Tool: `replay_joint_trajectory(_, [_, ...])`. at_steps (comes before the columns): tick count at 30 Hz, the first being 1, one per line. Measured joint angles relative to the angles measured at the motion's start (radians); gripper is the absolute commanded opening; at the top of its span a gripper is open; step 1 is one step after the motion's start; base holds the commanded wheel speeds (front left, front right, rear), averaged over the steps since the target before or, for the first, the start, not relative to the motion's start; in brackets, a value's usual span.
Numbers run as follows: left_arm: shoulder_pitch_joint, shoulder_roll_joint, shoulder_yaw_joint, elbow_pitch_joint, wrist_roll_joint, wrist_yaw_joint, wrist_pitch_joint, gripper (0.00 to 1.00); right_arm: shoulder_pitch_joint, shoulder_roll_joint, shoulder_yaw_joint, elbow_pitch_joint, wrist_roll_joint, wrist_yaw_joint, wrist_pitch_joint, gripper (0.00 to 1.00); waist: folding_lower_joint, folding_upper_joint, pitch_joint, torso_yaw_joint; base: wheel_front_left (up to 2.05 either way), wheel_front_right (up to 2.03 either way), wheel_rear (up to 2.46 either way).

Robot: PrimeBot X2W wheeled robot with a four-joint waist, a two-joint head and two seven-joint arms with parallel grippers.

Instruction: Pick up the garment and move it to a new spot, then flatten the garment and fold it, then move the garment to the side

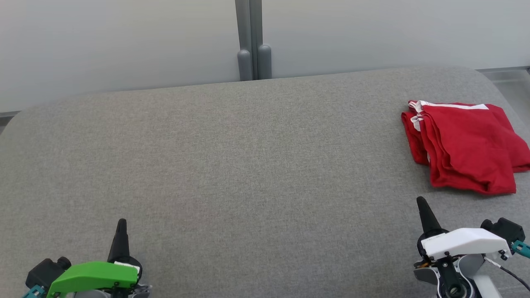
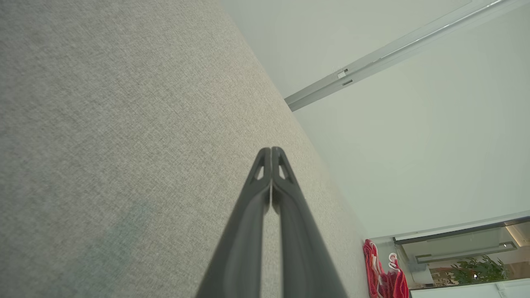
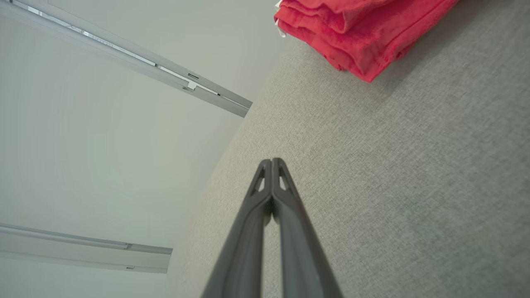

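Note:
The garment (image 1: pixel 466 145) is red with white trim and lies folded in a compact stack at the far right of the grey padded surface (image 1: pixel 232 165). The right wrist view has the same garment (image 3: pixel 360 29) at its top edge, and it appears small at the lower right of the left wrist view as a red garment (image 2: pixel 383 275). My right gripper (image 1: pixel 422 203) rests a short way in front of it, shut and empty. At the lower left my left gripper (image 1: pixel 121 223) is shut and empty too, far from the cloth. Both sets of fingers (image 2: pixel 271 151) (image 3: pixel 271 161) are pressed together.
A pale wall with a grey vertical post (image 1: pixel 252 41) runs behind the surface. The surface's rounded right edge (image 1: pixel 497 82) is close to the garment. The wide grey surface stretches to the left of the garment.

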State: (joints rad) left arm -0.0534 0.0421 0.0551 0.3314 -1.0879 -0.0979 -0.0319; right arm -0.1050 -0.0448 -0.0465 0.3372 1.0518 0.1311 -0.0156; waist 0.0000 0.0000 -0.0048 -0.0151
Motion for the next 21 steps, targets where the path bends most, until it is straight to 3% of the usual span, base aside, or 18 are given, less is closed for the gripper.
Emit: replay_joint_trajectory(21, [-0.019, 0.001, 0.016, -0.032, -0.199, -0.012, 0.051, 0.0, -0.002, -0.001, -0.031, -0.032, 0.213, -0.001, 0.054, 0.0, 0.0, 0.0, 0.003, 0.005, 0.0, 0.0, 0.0])
